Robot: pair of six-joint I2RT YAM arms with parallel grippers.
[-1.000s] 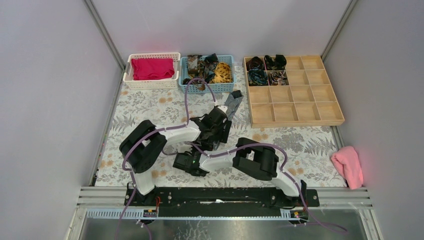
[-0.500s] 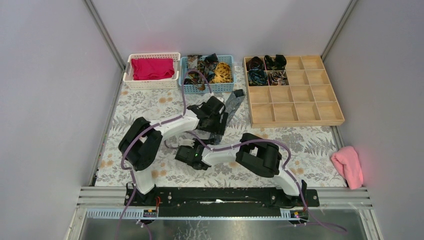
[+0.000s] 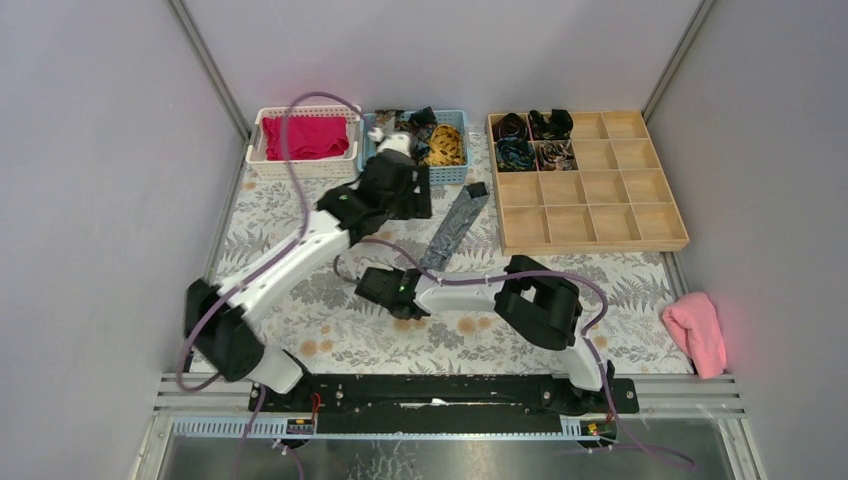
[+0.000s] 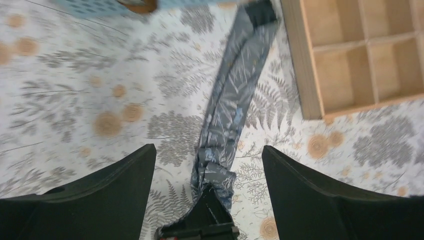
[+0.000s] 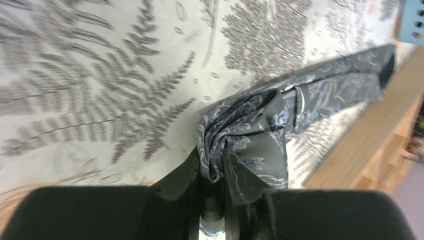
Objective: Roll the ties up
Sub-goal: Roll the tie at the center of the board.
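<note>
The left arm (image 3: 300, 240) reaches far forward above the fern-printed tablecloth (image 3: 260, 210), left gripper (image 4: 207, 150) spread wide, empty. The low right gripper (image 5: 216, 167) pinches the folded near end of the long grey patterned tie (image 3: 455, 222) stretching toward the compartmented wooden tray (image 3: 600, 245)

Bright even light, soft shadows, overhead view sharp, both wrist views motion-blurred.
</note>
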